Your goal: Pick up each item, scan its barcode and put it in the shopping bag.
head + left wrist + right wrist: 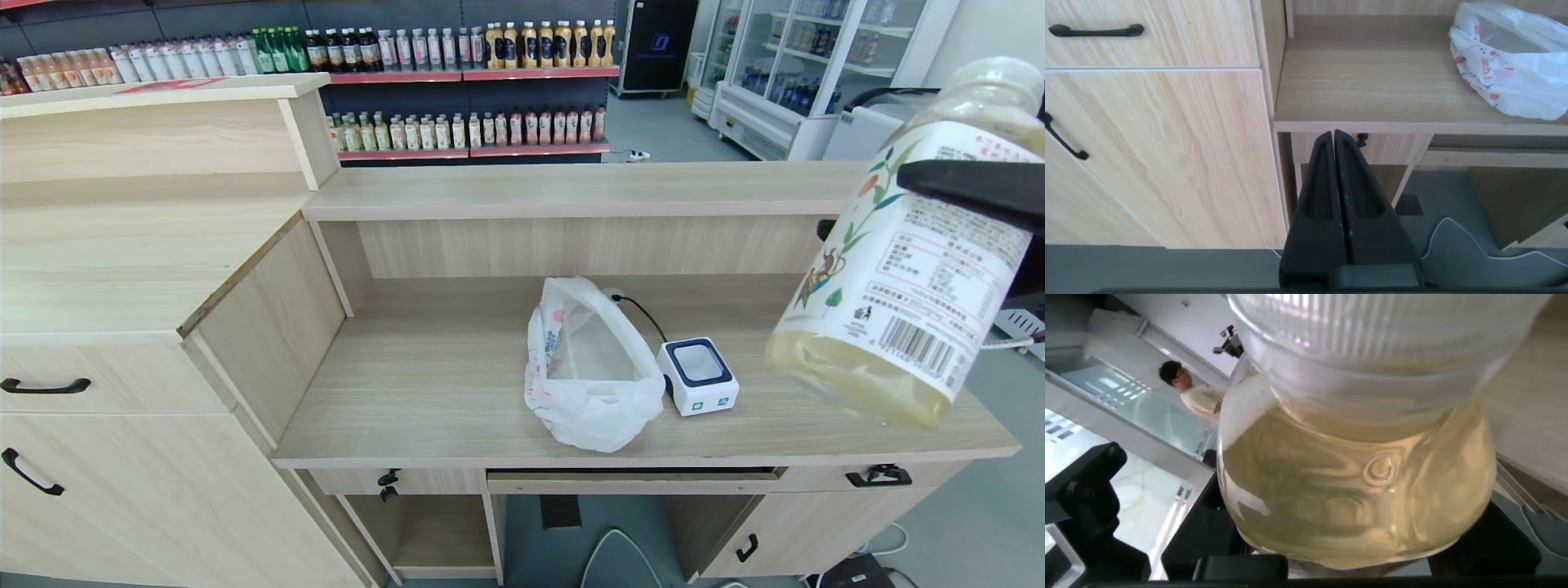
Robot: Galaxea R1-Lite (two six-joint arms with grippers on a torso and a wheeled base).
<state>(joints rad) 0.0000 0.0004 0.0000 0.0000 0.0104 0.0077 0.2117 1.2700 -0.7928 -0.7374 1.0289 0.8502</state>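
A clear bottle [906, 269] of pale yellow drink with a white label hangs tilted in the air at the right, above the counter's right end. My right gripper [864, 202] is shut on its upper body, one black finger [971, 192] lying across the label. The barcode [918, 343] faces the head camera. The right wrist view looks along the bottle [1355, 482] from very close. A white shopping bag [592, 367] stands open mid-counter, with the white scanner [698, 374] just to its right. My left gripper [1334, 143] is shut and empty, low in front of the counter's left end.
The wooden counter [433, 384] has a raised back ledge and a taller cabinet with drawers [49, 385] on the left. A black cable runs from the scanner to the back wall. Shelves of bottles stand behind. The bag [1511, 65] also appears in the left wrist view.
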